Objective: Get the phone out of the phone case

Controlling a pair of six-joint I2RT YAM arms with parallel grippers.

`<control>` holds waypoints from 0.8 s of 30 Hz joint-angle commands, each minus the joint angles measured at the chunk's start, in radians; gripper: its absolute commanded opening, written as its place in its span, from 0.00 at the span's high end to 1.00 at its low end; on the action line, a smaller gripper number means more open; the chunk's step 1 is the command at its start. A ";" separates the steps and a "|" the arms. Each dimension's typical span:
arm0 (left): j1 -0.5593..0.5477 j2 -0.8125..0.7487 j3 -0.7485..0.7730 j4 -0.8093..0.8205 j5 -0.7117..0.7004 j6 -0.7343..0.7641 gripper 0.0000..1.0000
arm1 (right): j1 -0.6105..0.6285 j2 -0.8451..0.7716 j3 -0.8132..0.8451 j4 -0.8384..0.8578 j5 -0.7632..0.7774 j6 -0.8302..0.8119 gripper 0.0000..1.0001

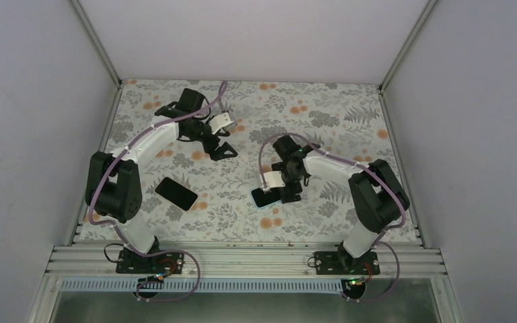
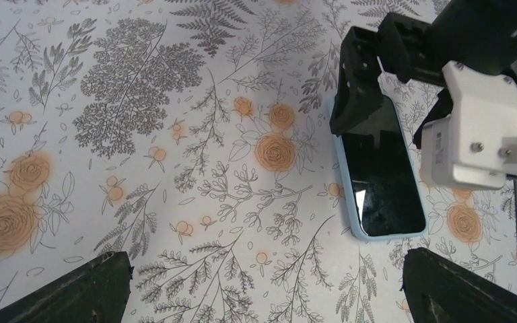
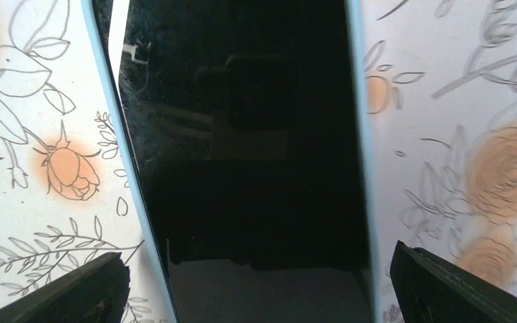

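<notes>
The phone (image 1: 262, 197), black screen up in a light blue case (image 2: 345, 188), lies flat on the flowered tabletop right of centre. My right gripper (image 1: 288, 193) is open and hangs low over one end of it, one finger on each side of the case. In the right wrist view the phone (image 3: 242, 134) fills the middle, the case rim (image 3: 126, 161) runs along its edges, and the gripper (image 3: 259, 272) straddles it. My left gripper (image 1: 219, 148) is open and empty at the far middle of the table. Its view shows the phone (image 2: 385, 182) and my right gripper's finger (image 2: 355, 81) on it.
A second flat black phone-like slab (image 1: 176, 194) lies on the table left of centre, near the left arm's base. Grey walls and metal rails (image 1: 242, 259) enclose the table. The right wrist's white camera mount (image 2: 478, 128) stands just beside the cased phone.
</notes>
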 commanded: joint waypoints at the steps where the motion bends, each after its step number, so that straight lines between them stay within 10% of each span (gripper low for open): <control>1: 0.010 -0.030 -0.014 0.024 0.048 0.006 0.00 | 0.032 0.052 0.021 0.003 0.067 -0.024 0.00; 9: 0.014 -0.031 -0.050 0.066 0.054 -0.016 0.00 | 0.043 0.086 0.011 0.076 0.106 -0.010 0.01; 15: 0.016 -0.033 -0.059 0.065 0.062 -0.017 0.00 | 0.049 0.156 0.042 0.068 0.142 0.065 0.27; 24: 0.022 -0.021 -0.094 0.100 0.111 -0.041 0.00 | 0.035 0.023 0.012 0.121 0.023 0.145 0.33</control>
